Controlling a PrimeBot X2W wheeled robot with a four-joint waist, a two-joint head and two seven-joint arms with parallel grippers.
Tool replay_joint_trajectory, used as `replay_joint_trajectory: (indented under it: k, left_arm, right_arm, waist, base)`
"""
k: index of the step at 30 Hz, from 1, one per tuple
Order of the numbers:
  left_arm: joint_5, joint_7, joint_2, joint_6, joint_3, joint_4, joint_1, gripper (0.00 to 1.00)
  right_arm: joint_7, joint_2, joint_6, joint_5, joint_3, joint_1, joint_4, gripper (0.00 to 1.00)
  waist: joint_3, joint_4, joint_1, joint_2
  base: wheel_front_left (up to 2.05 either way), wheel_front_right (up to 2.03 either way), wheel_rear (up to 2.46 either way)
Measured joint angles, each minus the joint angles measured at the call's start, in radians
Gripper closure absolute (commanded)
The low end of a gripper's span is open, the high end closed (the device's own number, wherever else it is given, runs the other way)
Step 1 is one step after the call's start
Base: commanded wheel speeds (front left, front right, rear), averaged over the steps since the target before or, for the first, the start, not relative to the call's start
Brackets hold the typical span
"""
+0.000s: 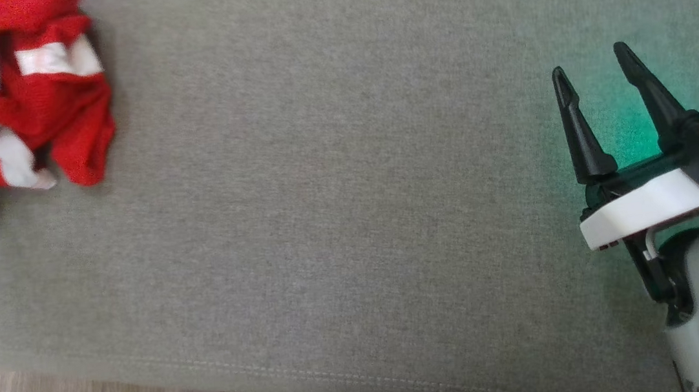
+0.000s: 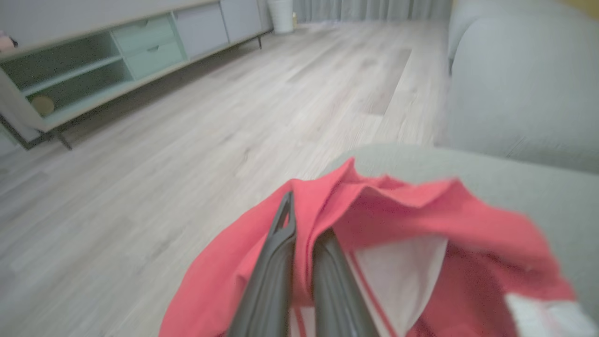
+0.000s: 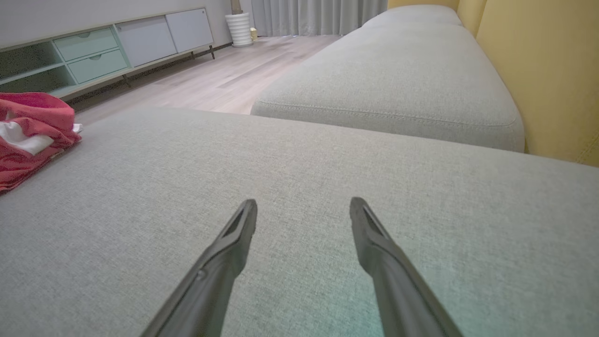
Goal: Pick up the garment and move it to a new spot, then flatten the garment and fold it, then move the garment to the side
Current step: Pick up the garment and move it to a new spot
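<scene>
Picking up the red garment (image 1: 33,93) from the left end of the sofa cushion (image 1: 349,189).
Holding a fold of cloth in the almost closed left gripper (image 2: 306,220), with the right gripper (image 1: 590,59) wide open and empty (well apart, over bare cushion). Raise high enough to free the whole bunch, then carry slowly toward the middle; grip firmly against slipping.

No readable text or labels.
</scene>
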Motion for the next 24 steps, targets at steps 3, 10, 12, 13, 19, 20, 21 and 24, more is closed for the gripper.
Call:
replay_joint_trajectory:
  k: [3,10,12,13,19,20,21,24]
  left_arm:
    - [0.004,-0.001,-0.014,0.006,0.016,-0.141,0.021,1.00]
    - [0.030,-0.001,-0.095,0.010,0.019,-0.479,0.282,1.00]
    - [0.040,-0.001,-0.116,0.010,0.012,-0.562,0.351,1.00]
    - [0.046,-0.001,-0.126,0.009,0.004,-0.600,0.384,1.00]
    - [0.051,0.028,-0.177,0.011,-0.038,-0.797,0.574,1.00]
    - [0.050,0.039,-0.182,0.016,-0.041,-0.828,0.606,1.00]
    - [0.051,0.053,-0.186,0.020,-0.046,-0.859,0.636,1.00]
    - [0.051,0.092,-0.199,0.025,-0.064,-0.945,0.721,1.00]
  right_arm:
    - [-0.012,0.001,0.000,0.000,0.000,0.001,0.018,0.00]
    - [-0.055,0.036,0.000,0.016,-0.008,0.067,0.072,0.00]
    - [-0.062,0.046,0.000,0.023,-0.014,0.098,0.082,0.00]
    - [-0.062,0.052,0.000,0.026,-0.017,0.113,0.086,0.00]
    - [-0.072,0.071,0.000,0.044,-0.027,0.186,0.104,0.00]
    - [-0.075,0.073,0.000,0.048,-0.027,0.196,0.105,0.00]
    - [-0.080,0.075,0.000,0.050,-0.028,0.208,0.105,0.00]
    - [-0.080,0.079,0.000,0.056,-0.029,0.234,0.105,0.00]
  waist:
    - [-0.037,0.011,0.0000,0.0000]
    - [-0.184,0.035,0.0000,0.0000]
    - [-0.227,0.041,0.0000,0.0000]
    - [-0.248,0.044,0.0000,0.0000]
    - [-0.366,0.060,0.0000,0.0000]
    - [-0.383,0.062,0.0000,0.0000]
    - [-0.399,0.062,0.0000,0.0001]
    - [-0.441,0.060,0.0000,0.0001]
  base:
    - [0.00,0.00,0.00]
    - [0.00,0.00,0.00]
    - [0.00,0.00,0.00]
    - [0.00,0.00,0.00]
    - [0.00,0.00,0.00]
    - [0.00,0.00,0.00]
    - [0.00,0.00,0.00]
    - [0.00,0.00,0.00]
